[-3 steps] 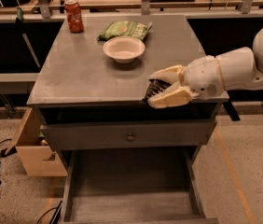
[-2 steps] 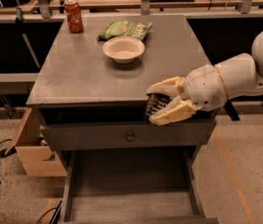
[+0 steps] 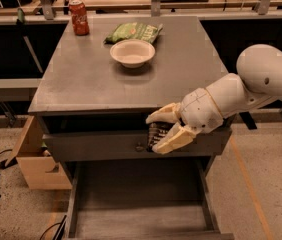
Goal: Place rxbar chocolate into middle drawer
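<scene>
My gripper (image 3: 157, 132) hangs in front of the cabinet, just below the table top's front edge and beside the knob of the upper drawer front. Its cream fingers (image 3: 164, 115) are shut on the rxbar chocolate (image 3: 156, 133), a dark wrapped bar seen end-on between them. The middle drawer (image 3: 141, 221) is pulled out below, its pale plank floor showing and nothing in it. The gripper is above the drawer's back part, well above its floor.
On the grey table top (image 3: 81, 79) stand a white bowl (image 3: 132, 52), a green chip bag (image 3: 133, 32) and a red soda can (image 3: 79, 18). A wooden box (image 3: 36, 159) stands left of the cabinet. The white arm (image 3: 251, 89) reaches in from the right.
The gripper, with the bar in it, has moved off the table's front edge, down and slightly left, to the level of the upper drawer front.
</scene>
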`<act>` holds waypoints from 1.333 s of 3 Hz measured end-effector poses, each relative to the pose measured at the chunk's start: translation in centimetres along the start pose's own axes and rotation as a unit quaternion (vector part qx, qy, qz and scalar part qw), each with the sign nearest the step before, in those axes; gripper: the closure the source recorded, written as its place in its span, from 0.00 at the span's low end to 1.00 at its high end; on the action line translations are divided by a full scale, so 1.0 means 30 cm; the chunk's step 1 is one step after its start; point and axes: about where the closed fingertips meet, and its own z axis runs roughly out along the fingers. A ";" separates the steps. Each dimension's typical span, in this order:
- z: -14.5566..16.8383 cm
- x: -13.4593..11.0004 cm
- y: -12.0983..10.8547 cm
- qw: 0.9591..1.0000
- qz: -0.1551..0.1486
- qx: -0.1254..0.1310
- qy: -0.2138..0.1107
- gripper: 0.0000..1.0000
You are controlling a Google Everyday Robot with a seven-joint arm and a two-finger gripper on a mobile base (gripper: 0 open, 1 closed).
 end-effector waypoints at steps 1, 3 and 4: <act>0.009 0.010 0.002 1.000 0.004 0.000 0.001 1.00; 0.237 0.328 0.087 0.994 0.105 -0.008 -0.008 1.00; 0.378 0.561 0.149 0.985 0.166 -0.001 -0.038 1.00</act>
